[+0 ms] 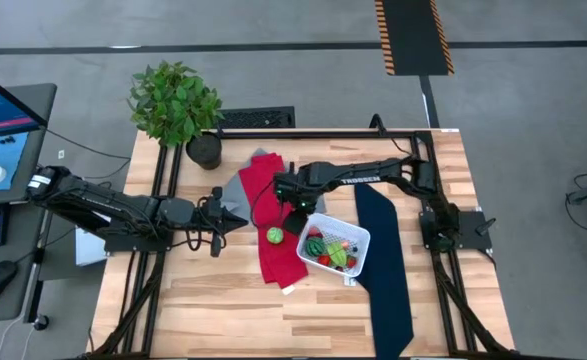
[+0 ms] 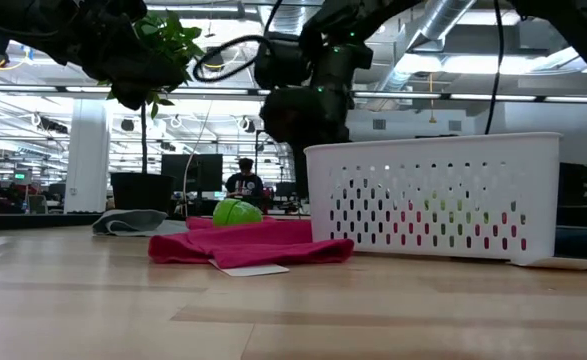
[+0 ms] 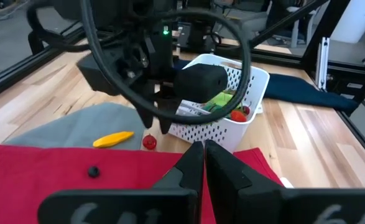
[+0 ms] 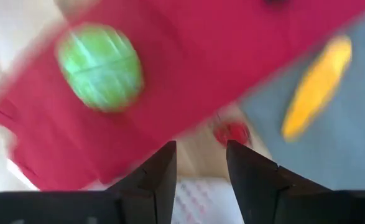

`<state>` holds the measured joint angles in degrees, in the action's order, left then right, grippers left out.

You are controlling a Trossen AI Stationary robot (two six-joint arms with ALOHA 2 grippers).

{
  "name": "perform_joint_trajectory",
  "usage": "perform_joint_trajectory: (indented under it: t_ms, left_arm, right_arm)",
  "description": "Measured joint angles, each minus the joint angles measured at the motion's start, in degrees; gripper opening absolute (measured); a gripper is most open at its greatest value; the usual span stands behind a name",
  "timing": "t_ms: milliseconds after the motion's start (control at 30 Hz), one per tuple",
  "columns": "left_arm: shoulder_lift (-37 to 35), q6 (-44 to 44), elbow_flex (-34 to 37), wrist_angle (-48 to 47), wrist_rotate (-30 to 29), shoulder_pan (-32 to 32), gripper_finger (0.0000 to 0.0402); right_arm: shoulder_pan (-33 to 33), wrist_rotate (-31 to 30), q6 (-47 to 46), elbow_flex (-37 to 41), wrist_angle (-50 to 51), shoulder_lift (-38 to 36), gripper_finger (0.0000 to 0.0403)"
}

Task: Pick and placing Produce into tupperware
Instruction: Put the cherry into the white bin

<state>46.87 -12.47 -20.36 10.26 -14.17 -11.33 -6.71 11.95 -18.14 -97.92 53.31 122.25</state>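
Overhead, we see the right gripper (image 1: 295,208) poised above the red cloth (image 1: 278,225), just beside the white tub (image 1: 358,237), its fingers (image 4: 252,177) spread apart and holding nothing. A green toy fruit (image 1: 274,236) lies on the cloth near that gripper, outside the tub. From the right wrist, we also make out a yellow piece (image 4: 317,87) on the grey cloth (image 4: 356,124) and a small red piece (image 4: 232,132) near the red cloth's edge, both still outside the container.

The tub sits between the red cloth and the navy cloth (image 1: 383,270), and already contains several pieces of produce (image 1: 331,252) in red and green. At table level, we see their colours through its perforated wall (image 2: 443,200), with the green fruit (image 2: 236,212) resting on the rumpled red cloth (image 2: 258,243) beside it.

The left gripper (image 1: 238,218) waits at the left side of the table, over the grey cloth (image 1: 235,190), its fingers (image 3: 191,163) pressed together with nothing between them. A potted plant (image 1: 176,102) stands at the table's far left corner.
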Motion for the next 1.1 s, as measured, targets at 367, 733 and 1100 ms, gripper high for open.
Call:
perform_joint_trajectory:
  t_ms: [367, 733, 1100]
  left_arm:
    - [0.0, 0.0, 0.0, -0.3, 0.2, 0.0, 0.0006]
    - [0.0, -0.2, 0.0, -0.5, 0.3, 0.0, 0.0006]
    - [0.0, -0.2, 0.0, -0.5, 0.3, 0.0, 0.0006]
  right_arm:
    - [0.2, -0.2, 0.6, -0.1, -2.4, 0.9, 0.0154]
    - [0.2, 0.1, 1.3, -0.1, -2.8, 0.9, 0.0129]
    - [0.2, 0.2, 1.7, -0.1, -1.2, 0.9, 0.0112]
